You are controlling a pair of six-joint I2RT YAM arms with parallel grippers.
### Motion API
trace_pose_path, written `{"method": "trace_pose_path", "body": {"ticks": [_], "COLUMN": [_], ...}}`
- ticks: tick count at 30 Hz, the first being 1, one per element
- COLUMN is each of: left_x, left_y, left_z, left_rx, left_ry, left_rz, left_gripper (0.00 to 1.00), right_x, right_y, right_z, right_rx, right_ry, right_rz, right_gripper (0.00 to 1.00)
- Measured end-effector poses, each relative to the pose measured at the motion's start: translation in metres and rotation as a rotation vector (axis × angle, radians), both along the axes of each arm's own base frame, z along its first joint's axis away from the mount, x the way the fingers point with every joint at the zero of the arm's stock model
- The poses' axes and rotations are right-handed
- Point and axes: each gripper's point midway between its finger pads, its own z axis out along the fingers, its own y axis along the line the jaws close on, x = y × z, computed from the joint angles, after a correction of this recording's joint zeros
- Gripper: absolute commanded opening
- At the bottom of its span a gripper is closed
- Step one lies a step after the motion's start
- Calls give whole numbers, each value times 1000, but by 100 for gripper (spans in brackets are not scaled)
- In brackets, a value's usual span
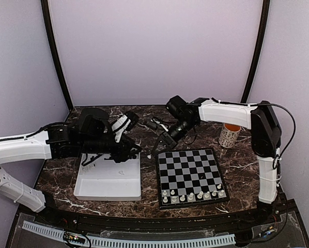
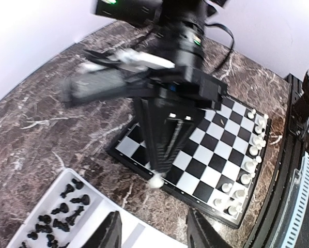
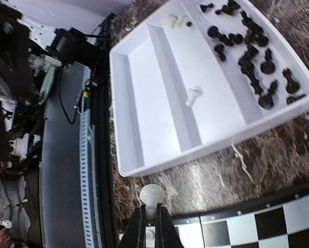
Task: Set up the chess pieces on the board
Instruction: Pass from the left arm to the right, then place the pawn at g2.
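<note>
Right jaws on white pawn (image 3: 152,196), base outward

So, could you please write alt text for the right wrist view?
The right gripper pinches a white chess piece near the board. Beyond lies a white tray holding black pieces and a few white ones.

- Dark brown marble-patterned table top (image 1: 237,165), veined in white.
- White rectangular plastic tray (image 1: 110,186), split lengthwise into three compartments, lying flat at 8 o'clock on the table.
- White cylindrical mug (image 1: 229,135) with a dark speckled pattern and an orange top, upright at 2 o'clock, well apart from the tray.
- Pale lilac backdrop walls (image 1: 154,51) from 9 round to 3 o'clock.
- White perforated strip (image 1: 144,242) along the 6 o'clock edge.
</note>
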Motion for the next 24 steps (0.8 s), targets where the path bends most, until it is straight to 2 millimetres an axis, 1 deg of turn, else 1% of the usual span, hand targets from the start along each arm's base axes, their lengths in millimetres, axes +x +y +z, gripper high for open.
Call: {"method": "trace_pose_path", "body": {"ticks": [2, 5, 7, 11, 14, 18, 22, 24], "left_x": [3, 12, 20, 42, 55, 58, 59, 60], "left_y": [8, 19, 27, 49, 63, 67, 67, 68], "left_z": [11, 20, 20, 10, 6, 3, -1, -3], "left_rx": [-5, -3, 4, 20, 20, 17, 18, 20], "left_ry": [-38, -79, -87, -73, -60, -51, -38, -33], "left_rz": [30, 82, 121, 212, 268, 284, 289, 294], "left_gripper": [51, 53, 53, 53, 53, 53, 53, 54], "right_x": [0, -2, -6, -14, -22, -32, -48, -55], "right_y": [-13, -39, -58, -94, -123, -157, -195, -211], "right_z": [-10, -22, -26, -29, -32, -41, -58, -65], "right_rx": [-52, -142, -200, -299, -374, -468, -576, -620], "right_ry": [-57, -162, -234, -359, -439, -510, -547, -562], "right_rz": [-4, -6, -4, 0, 10, 25, 45, 54], "right_gripper": [1, 1, 1, 1, 1, 1, 1, 1]}}
